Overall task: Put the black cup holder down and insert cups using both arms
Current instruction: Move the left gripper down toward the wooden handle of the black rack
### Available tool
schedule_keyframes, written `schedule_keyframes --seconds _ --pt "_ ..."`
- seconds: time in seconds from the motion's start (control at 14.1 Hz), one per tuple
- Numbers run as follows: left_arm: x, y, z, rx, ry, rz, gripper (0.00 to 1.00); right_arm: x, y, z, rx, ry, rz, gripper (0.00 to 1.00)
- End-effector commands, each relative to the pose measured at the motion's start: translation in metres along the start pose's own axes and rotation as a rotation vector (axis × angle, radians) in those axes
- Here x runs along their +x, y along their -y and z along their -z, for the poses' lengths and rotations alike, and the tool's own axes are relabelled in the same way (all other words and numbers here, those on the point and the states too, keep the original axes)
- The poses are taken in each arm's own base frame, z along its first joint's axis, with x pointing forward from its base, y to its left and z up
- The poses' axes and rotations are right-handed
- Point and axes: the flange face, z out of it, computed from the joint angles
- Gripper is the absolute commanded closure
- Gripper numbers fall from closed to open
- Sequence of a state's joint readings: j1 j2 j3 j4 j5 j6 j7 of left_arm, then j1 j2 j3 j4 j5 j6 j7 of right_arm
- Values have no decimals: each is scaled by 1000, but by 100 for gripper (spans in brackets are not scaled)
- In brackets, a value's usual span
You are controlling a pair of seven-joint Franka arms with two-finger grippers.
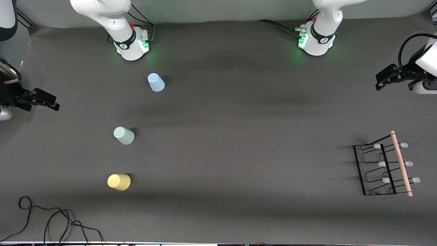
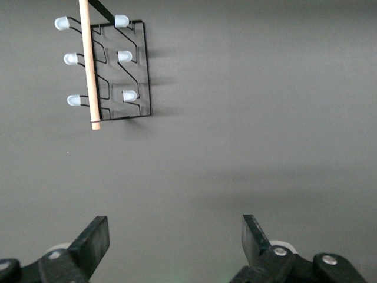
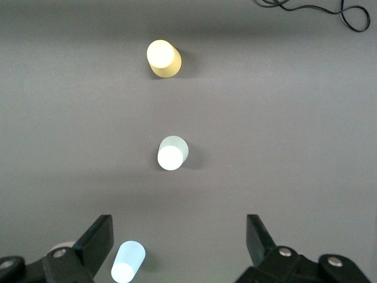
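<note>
The black cup holder (image 1: 375,170) with its light wooden rod (image 1: 402,164) sits on the table at the left arm's end; the left wrist view shows it too (image 2: 132,71). Three cups stand mouth down toward the right arm's end: light blue cup (image 1: 156,82) nearest the bases, pale green cup (image 1: 124,135) in the middle, yellow cup (image 1: 119,181) nearest the front camera. The right wrist view shows the light blue (image 3: 128,262), green (image 3: 172,153) and yellow (image 3: 162,57) cups. My left gripper (image 1: 382,80) (image 2: 175,236) is open and empty over the table's left-arm end. My right gripper (image 1: 51,101) (image 3: 179,236) is open and empty over the right-arm end.
A loose black cable (image 1: 51,218) lies at the table's edge nearest the front camera, at the right arm's end, and also shows in the right wrist view (image 3: 318,9). The two green-lit arm bases (image 1: 133,44) (image 1: 315,41) stand along the table's edge farthest from the front camera.
</note>
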State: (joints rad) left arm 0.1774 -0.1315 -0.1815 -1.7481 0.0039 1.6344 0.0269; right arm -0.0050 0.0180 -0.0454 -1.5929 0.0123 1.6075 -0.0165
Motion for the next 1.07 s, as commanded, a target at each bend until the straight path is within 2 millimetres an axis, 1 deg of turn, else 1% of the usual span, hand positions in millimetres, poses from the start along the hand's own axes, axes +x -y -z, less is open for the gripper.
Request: schedule_keyframes --seconds 0.0,0.14,0.28,0.36,0.43,0.5,0.57,0.64,0.71,0.78,0.85,0.93,1.0 --pt "-8 -3 1 -7 -16 -15 0 -9 0 13 -1 -17 16 0" --pt "-7 -4 0 -8 -13 -17 0 -8 0 12 -1 -14 16 0" --pt "4 5 -6 -12 -16 -7 2 -7 0 11 -1 -13 16 0" --pt "19 10 -12 -7 -18 -13 7 -7 0 11 -1 -13 16 0" --pt "37 21 -20 -12 -10 -9 7 -7 0 11 -1 -11 16 0" --pt "55 37 -30 -11 -6 -10 2 -7 0 11 -1 -13 16 0" --pt "72 53 -40 -11 -2 -17 1 -7 0 9 -1 -8 16 0" --pt "90 68 -54 -14 -8 -15 1 -7 0 10 -1 -9 16 0" --pt "106 85 -76 -14 -22 2 6 -7 -1 11 1 -13 14 0" --pt "119 97 -96 -3 -52 4 7 -7 -3 13 1 -16 11 0" --pt "132 109 -124 6 -64 -4 8 -7 -7 14 1 -19 2 0" --pt "140 122 -151 22 -59 -36 8 -8 -10 15 1 -19 -3 0" --pt "145 141 -179 19 -50 -50 8 -8 -10 14 1 -16 -3 0"
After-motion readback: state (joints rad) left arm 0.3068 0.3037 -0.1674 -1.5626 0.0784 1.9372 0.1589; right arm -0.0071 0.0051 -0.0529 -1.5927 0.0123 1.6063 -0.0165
